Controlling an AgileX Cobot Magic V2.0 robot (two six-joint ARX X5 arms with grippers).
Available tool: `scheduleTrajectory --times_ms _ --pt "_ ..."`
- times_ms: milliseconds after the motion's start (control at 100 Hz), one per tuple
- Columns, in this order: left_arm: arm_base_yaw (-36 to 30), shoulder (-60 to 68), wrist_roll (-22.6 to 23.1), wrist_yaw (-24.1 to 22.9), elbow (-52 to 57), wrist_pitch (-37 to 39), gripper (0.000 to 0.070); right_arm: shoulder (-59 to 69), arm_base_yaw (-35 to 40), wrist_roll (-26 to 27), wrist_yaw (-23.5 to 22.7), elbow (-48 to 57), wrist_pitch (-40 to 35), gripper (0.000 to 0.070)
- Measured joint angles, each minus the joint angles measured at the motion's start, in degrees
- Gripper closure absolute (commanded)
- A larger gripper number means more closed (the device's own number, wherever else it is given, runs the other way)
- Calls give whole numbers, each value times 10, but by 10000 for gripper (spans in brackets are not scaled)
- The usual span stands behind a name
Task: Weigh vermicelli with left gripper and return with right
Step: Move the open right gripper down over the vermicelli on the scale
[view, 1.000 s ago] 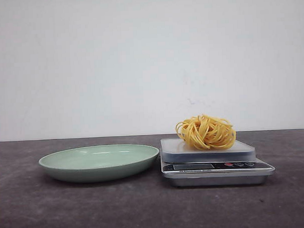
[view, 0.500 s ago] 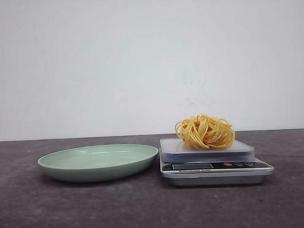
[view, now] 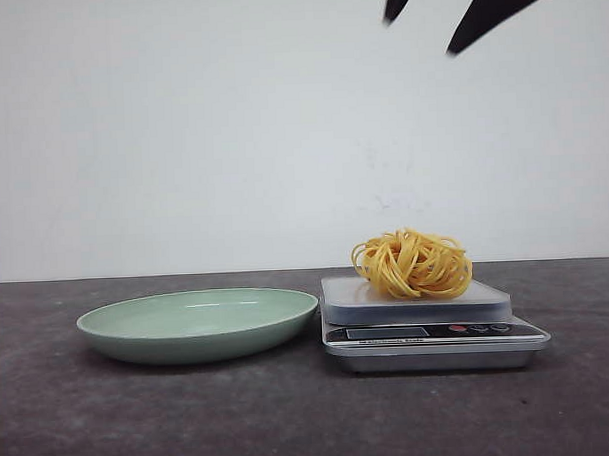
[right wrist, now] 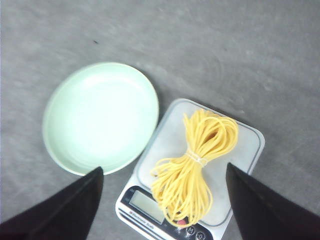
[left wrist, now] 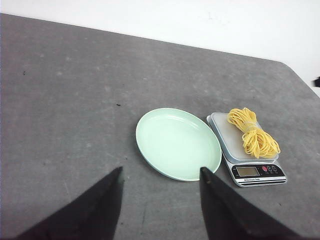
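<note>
The vermicelli (view: 413, 264), a nest of yellow strands, lies on the platform of a silver kitchen scale (view: 387, 310). An empty pale green plate (view: 198, 322) stands just left of the scale. My right gripper (view: 419, 37) is open, its two black fingertips high above the scale at the top of the front view. In the right wrist view the right gripper (right wrist: 164, 167) stands open over the vermicelli (right wrist: 195, 167) and scale (right wrist: 250, 145). My left gripper (left wrist: 161, 169) is open and empty, high above the table, short of the plate (left wrist: 177, 142) and the vermicelli (left wrist: 252, 134).
The dark grey table (view: 291, 419) runs back to a white wall. The scale's display and buttons (left wrist: 255, 171) face the front. The table's rounded corner (left wrist: 295, 75) shows in the left wrist view, beyond the scale.
The right gripper's fingertips have come down into the top of the front view, above the scale. The vermicelli, scale and plate have not moved.
</note>
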Motion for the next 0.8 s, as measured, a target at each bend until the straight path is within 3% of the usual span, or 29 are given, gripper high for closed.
scheduleTrajectory --times_ms 440,800 --pt "0 0 -2 5 0 0 427 173 0 27 0 42 -47 201" --pt "0 0 -2 5 0 0 427 222 0 36 0 42 -40 202"
